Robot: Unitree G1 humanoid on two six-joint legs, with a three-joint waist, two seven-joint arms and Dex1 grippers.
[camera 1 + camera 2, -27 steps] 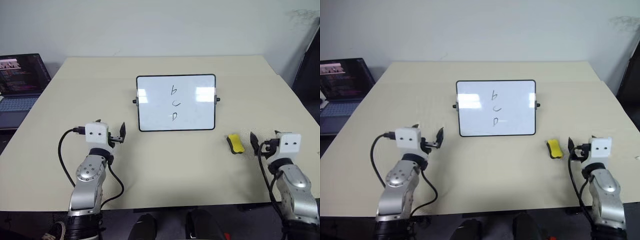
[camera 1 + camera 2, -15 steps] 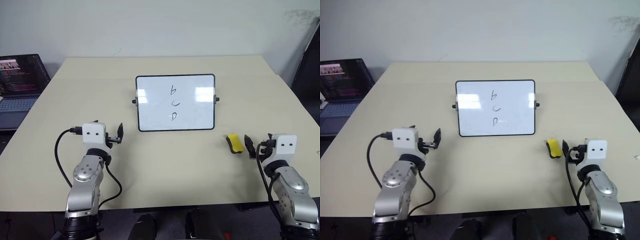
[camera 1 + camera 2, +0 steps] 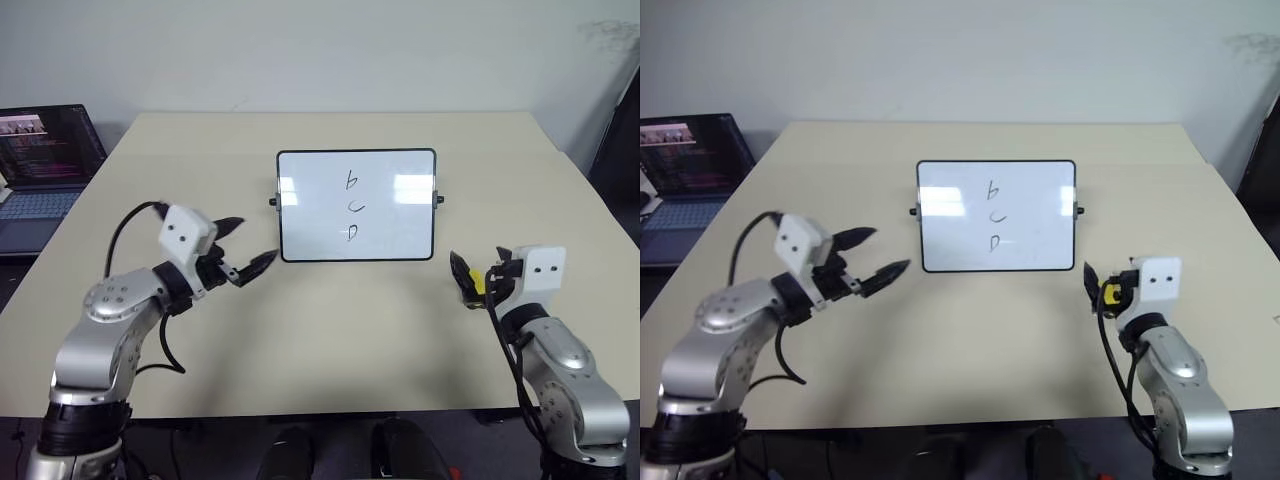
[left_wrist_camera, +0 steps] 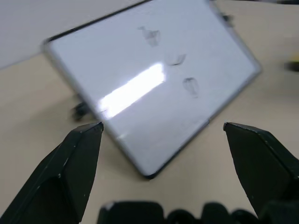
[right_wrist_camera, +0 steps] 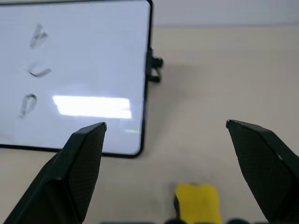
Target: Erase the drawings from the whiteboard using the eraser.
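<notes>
The whiteboard point(image 3: 390, 215) stands propped at the table's middle, with the drawings point(image 3: 351, 207) in a column of three black marks on it. The yellow eraser point(image 3: 478, 284) lies on the table to the board's right. My right gripper point(image 3: 478, 266) is open, its fingers either side of the eraser, which sits low between them in the right wrist view point(image 5: 197, 203). My left gripper point(image 3: 252, 241) is open and raised off the table, pointing at the board's left edge; the left wrist view shows the whiteboard point(image 4: 117, 70) just beyond its fingertips.
An open laptop point(image 3: 40, 160) sits at the far left, off the beige table point(image 3: 330, 340). A dark object stands at the right edge past the table. A cable loops from my left wrist.
My left arm has lifted and swung right toward the board, and its fingers are still spread wide. My right gripper has moved left to straddle the eraser. The board and eraser stay put.
</notes>
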